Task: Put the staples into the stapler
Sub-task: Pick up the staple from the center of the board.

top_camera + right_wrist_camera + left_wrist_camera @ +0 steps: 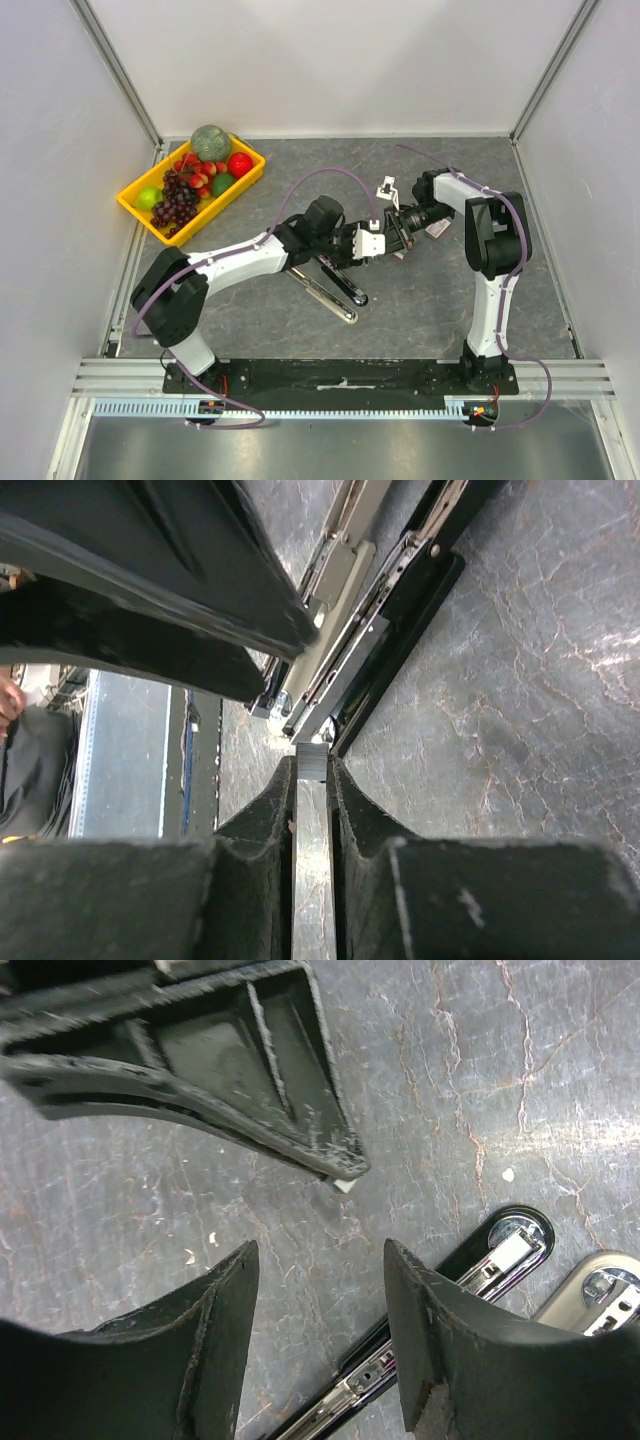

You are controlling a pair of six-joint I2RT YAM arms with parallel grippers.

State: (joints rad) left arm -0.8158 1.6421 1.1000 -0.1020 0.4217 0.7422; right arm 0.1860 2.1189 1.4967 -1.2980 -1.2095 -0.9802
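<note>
though top view hides them, right fingers pinch staples, stapler open

Grey staples strip held nr stapler, opened flat.

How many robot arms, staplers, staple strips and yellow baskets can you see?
Robot arms: 2 (left arm, right arm)
Staplers: 2
Staple strip: 1
Yellow basket: 1
Total: 6
</note>
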